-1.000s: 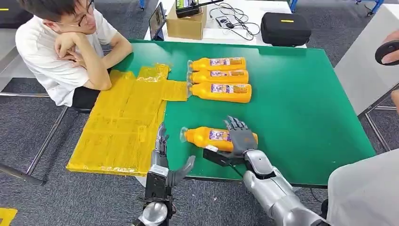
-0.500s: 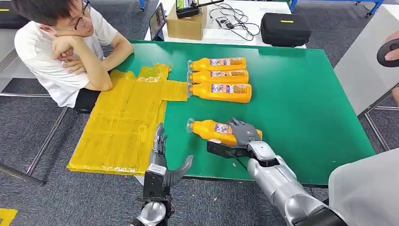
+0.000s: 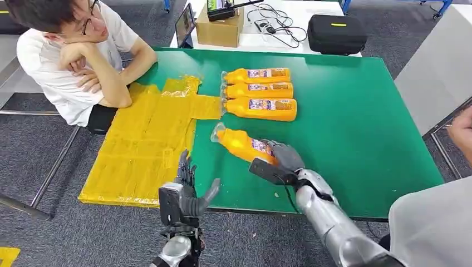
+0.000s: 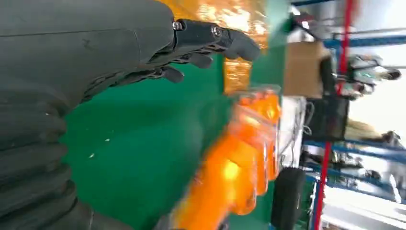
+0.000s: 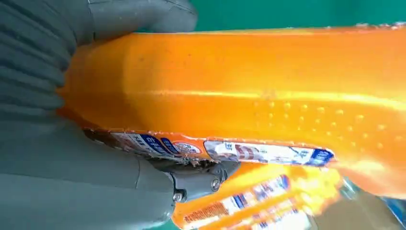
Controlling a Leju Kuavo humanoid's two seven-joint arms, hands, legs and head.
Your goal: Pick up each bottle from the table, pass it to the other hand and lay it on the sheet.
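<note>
1. Held bottle (image 3: 240, 143): orange, with a printed label. The right hand (image 3: 283, 158) is gripping it at the base end, its clear cap end tilting up and away toward the sheet. It is sitting above the counter's (image 3: 356, 128) green top, near the front edge.
2. Right hand: fingers are wrapping around the bottle's body; the right wrist view is showing thumb and fingers clamping on the orange plastic (image 5: 249, 86).
3. Left hand (image 3: 186, 194): hovering at the counter's front edge, just beside the sheet's near corner, fingers apart and holding nothing. Its wrist view is showing the spread fingers (image 4: 225, 38) over the green top, with the held bottle blurring beyond.
4. Sheet (image 3: 144, 144): yellow, crinkled, lying along the counter's left edge and overhanging it.
5. Three bottles (image 3: 259, 92): orange, lying on their sides in a row, touching one another, toward the back edge, caps pointing at the sheet.
6. Person (image 3: 72, 55): sitting at the back left corner, elbow leaning on the counter.
</note>
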